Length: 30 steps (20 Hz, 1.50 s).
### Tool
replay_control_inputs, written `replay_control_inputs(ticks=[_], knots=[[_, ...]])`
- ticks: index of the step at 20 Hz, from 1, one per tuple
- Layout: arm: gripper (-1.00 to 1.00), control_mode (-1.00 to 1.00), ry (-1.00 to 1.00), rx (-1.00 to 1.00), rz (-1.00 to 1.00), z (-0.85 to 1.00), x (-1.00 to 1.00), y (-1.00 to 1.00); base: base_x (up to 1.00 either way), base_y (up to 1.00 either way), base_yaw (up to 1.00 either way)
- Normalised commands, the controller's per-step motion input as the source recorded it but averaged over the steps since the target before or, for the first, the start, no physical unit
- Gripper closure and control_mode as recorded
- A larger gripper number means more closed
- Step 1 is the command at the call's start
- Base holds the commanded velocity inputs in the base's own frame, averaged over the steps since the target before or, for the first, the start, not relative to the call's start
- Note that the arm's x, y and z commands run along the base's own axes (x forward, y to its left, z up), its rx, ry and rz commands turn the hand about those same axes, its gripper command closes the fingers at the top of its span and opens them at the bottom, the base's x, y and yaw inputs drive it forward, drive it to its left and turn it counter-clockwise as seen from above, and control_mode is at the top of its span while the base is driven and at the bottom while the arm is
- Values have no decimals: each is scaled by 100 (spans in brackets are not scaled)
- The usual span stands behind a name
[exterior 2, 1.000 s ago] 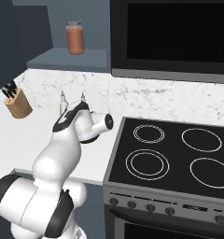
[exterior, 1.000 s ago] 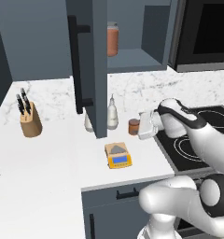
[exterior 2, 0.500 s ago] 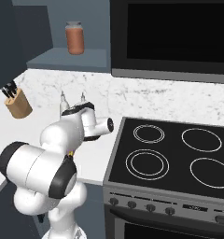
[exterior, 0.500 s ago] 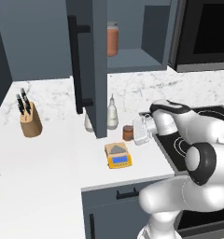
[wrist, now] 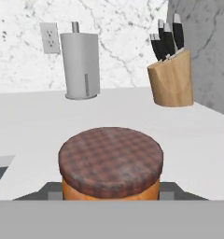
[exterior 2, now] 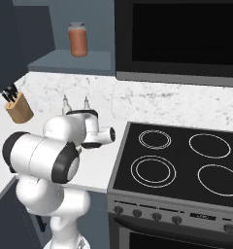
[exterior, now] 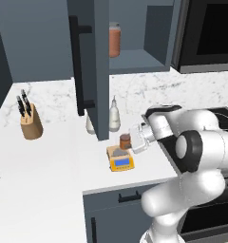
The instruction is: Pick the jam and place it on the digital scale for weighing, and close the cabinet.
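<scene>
In the left base view the jam (exterior: 125,140) shows as a short reddish-brown jar at the tip of the gripper (exterior: 130,141), directly above the back edge of the digital scale (exterior: 120,159); whether its base touches the grey weighing plate or hangs just over it cannot be told, since the jar's foot merges with the plate from that angle. The white hand covers the fingers, so the jaws are hard to read there, but the hand view puts the jam (wrist: 110,164) close up at 6 o'clock, its plaid brownish lid filling the space where the fingers sit, and the pincer is spread wide around the jar. The lower part of the jar is cut off in that view. Beyond it, a knife block (wrist: 171,77) stands at 1 o'clock and a paper towel roll (wrist: 80,65) at 11 o'clock against the marbled wall; a dark shape at 3 o'clock is cropped and unidentifiable. The cabinet (exterior: 90,66) door stands open, edge-on to the left base camera, hiding part of the two bottles (exterior: 114,116) behind it. A taller orange-red jar (exterior 2: 78,39) sits on the cabinet shelf. In the right base view the arm's own body blocks the scale and the jam.
</scene>
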Motion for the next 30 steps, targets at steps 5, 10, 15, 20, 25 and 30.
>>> replay_control_inputs(ticks=[5, 10, 15, 20, 25, 30], knots=[[100, -100, 0, 0, 3, -21, 0, 13, 0, 0, 0], [100, -100, 0, 0, 2, -14, 5, 12, 0, 0, 0], [100, -100, 1, 0, 4, -12, 4, 3, 0, 0, 0], [100, -100, 0, 0, 2, -27, 5, 6, 0, 0, 0], [100, -100, 0, 0, 1, -23, 24, 10, 0, 0, 0], [100, -100, 0, 0, 2, -29, -16, 11, 0, 0, 0]])
